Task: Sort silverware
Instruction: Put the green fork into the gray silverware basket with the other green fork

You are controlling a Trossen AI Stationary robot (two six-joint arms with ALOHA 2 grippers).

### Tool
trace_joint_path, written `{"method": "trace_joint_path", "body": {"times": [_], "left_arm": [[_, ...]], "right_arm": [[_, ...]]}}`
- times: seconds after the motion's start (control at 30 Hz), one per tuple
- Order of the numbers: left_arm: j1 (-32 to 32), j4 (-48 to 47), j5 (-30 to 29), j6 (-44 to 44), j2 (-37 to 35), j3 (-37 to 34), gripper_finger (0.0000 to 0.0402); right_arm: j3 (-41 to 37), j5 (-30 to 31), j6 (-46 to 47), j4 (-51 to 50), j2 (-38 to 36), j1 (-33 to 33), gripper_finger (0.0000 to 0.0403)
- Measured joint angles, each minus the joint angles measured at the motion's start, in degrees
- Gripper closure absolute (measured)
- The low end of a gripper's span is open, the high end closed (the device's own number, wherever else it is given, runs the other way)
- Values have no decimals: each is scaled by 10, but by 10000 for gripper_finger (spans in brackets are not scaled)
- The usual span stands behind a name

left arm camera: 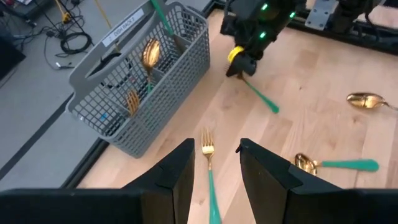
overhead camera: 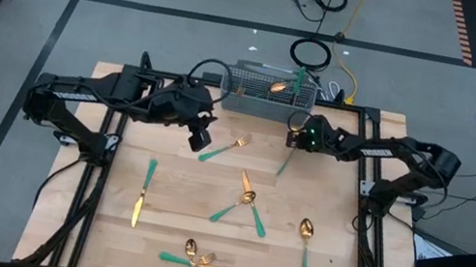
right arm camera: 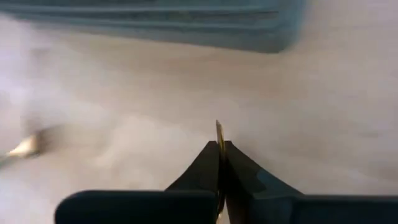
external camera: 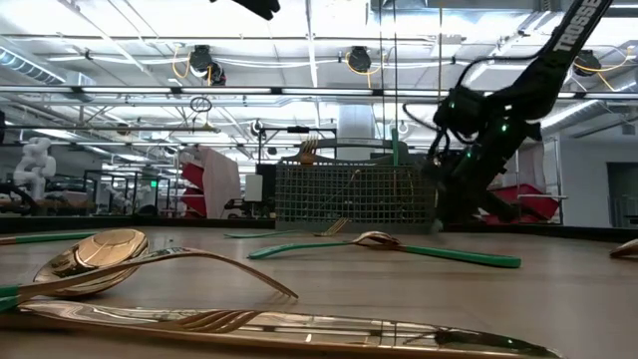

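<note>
A: Near the table's (overhead camera: 322, 212) back edge, just in front of the grey wire caddy (overhead camera: 254, 97), the right gripper (overhead camera: 295, 141) is down at the wood with its fingers clamped on a piece of silverware. Its wrist view shows a thin gold edge (right arm camera: 219, 134) pinched between the two dark fingers.

B: Which piece?

A: A fork, by the look of it (I can't be certain). Its teal handle (overhead camera: 284, 164) trails away from the gripper across the board, seen too in the left wrist view (left arm camera: 261, 99).

B: And the left gripper?

A: The left gripper (overhead camera: 200, 140) hovers to the left of the caddy, jaws parted, holding nothing. A fork (left arm camera: 208, 163) lies on the wood between and beyond its fingers, tines toward the caddy; from above it sits just right of that gripper (overhead camera: 226, 148).

B: The caddy itself?

A: Upright at the back edge, with a gold spoon head (left arm camera: 150, 53), a fork (left arm camera: 132, 102) and a teal handle (left arm camera: 163, 15) standing in it.

B: The rest?

A: Scattered on the table: a knife (overhead camera: 143, 193) on the left, crossed pieces (overhead camera: 244, 200) in the middle, a spoon (overhead camera: 304, 248) to the right, and a small pile (overhead camera: 194, 261) at the front edge.
</note>
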Motion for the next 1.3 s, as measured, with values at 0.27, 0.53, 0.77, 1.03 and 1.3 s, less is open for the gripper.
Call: {"method": "trace_joint_path", "body": {"times": [0.27,0.53,0.77,1.03,1.3], "left_arm": [[0,-19,0,-4,-2,0,268],[-2,2,-1,-5,-19,0,268],[-13,0,-2,-20,-48,0,268],[-36,-18,-34,-20,-72,0,268],[-44,-58,-63,-20,-75,0,268]], "right_arm": [[83,95,-30,-46,-107,107,402],[404,231,-397,-108,-19,116,403],[628,293,-702,4,160,95,403],[693,293,-708,95,280,78,403],[693,260,-709,197,350,76,403]]}}
